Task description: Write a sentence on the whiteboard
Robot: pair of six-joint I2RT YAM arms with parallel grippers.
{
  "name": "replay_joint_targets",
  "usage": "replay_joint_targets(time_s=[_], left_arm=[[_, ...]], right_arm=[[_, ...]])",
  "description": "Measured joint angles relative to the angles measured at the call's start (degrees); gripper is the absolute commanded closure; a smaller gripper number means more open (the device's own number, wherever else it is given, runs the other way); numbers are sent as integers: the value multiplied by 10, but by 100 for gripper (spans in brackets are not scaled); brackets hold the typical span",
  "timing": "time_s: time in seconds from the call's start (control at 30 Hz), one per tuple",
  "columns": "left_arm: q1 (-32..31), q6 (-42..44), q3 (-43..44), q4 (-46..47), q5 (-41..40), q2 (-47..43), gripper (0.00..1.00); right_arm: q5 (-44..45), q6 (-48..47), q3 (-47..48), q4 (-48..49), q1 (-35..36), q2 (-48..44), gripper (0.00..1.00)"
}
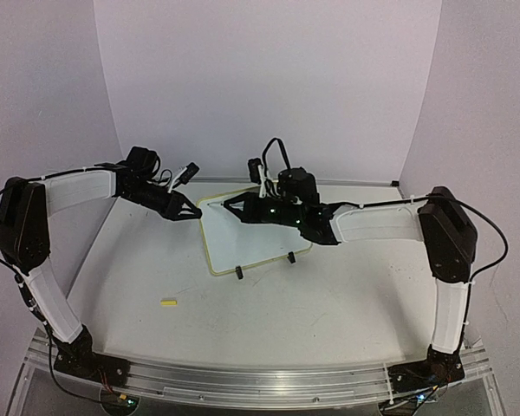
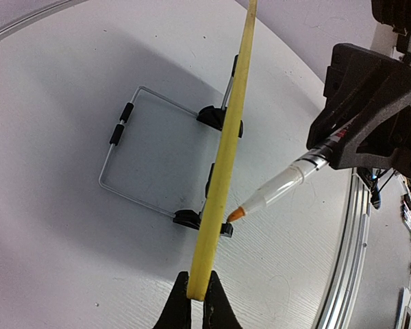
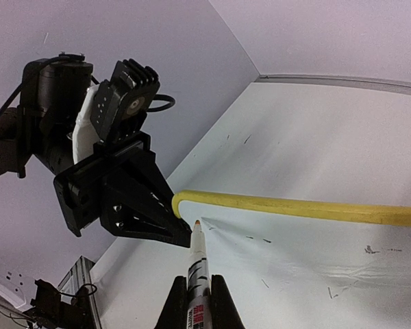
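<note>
The whiteboard, white with a pale yellow rim, leans on its two black feet mid-table. My left gripper is shut on the rim at the board's upper left corner; in the left wrist view its jaws pinch the yellow rim edge-on. My right gripper is shut on a white marker. The marker's orange tip sits at the board face just below that corner. Only a few faint short dark strokes show on the board face; no readable sentence.
A small yellow cap lies on the table front left of the board. A wire stand props the board from behind. Grey walls close the back and sides. A metal rail runs along the near edge.
</note>
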Motion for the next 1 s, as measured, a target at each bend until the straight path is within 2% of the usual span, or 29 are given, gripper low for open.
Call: replay_joint_targets(time_s=[0.63,1.0], left_arm=[[-1,0,0,0,-5,-1,100],[-2,0,0,0,-7,-1,100]], right_arm=[[-2,13,11,4,-3,14,100],[-13,27,-23,17,-3,14,100]])
